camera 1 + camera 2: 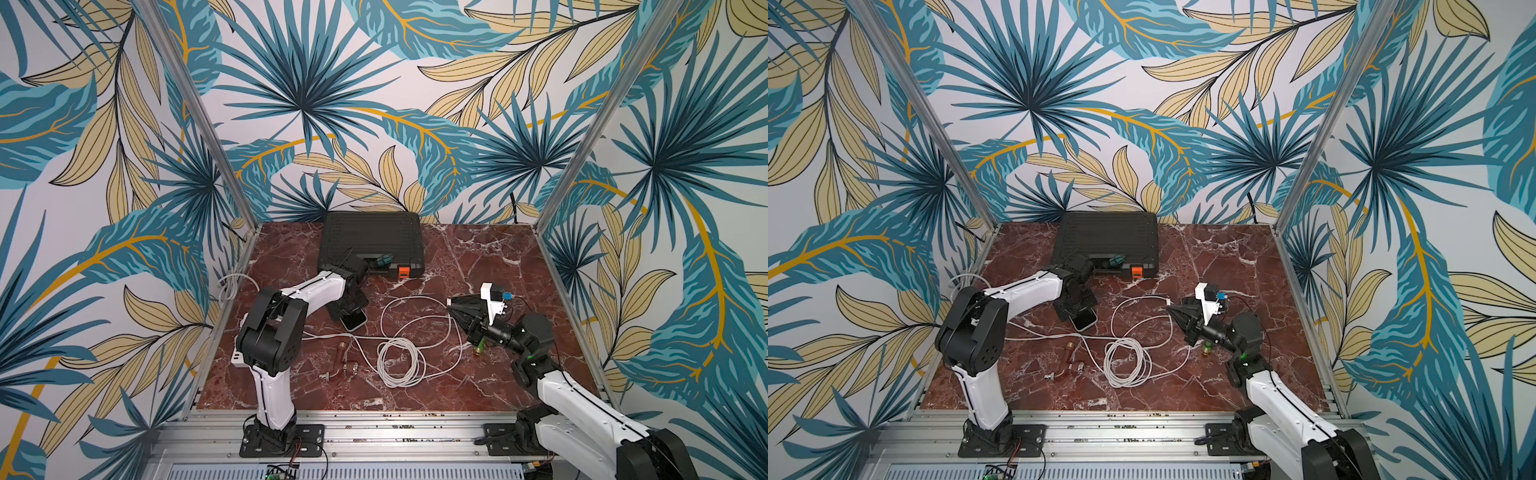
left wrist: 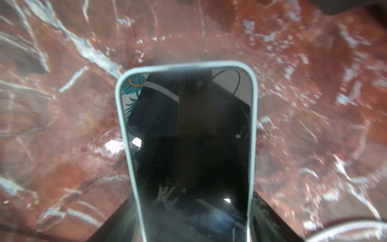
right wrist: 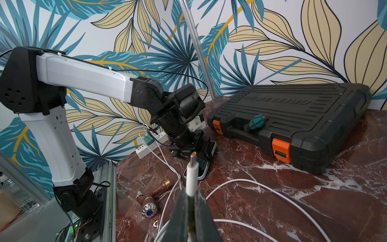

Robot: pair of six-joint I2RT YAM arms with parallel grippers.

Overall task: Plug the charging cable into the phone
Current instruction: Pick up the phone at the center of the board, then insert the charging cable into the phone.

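White charging cable plug [image 3: 191, 174] clenched in right end effector [image 3: 191, 196]; square tip to port of pale-cased black phone [image 3: 202, 167], push slow; left end effector [image 1: 347, 309] straddling phone, grip unclear.

Both arms are wearing white shells over black joints. The left arm [image 1: 318, 287] is trailing a thin black cable [image 3: 146, 70] along its top (vent holes are dotting its elbow housing [image 3: 21, 81]); the right arm [image 1: 575, 401] is showing a green light [image 1: 531, 356], and the right tool [image 3: 191, 194] is tapering into a black wedge.

The phone [image 2: 188, 146] has a pale blue case, the cable [image 3: 191, 176] is white, the table [image 1: 478, 266] red marble veined white.
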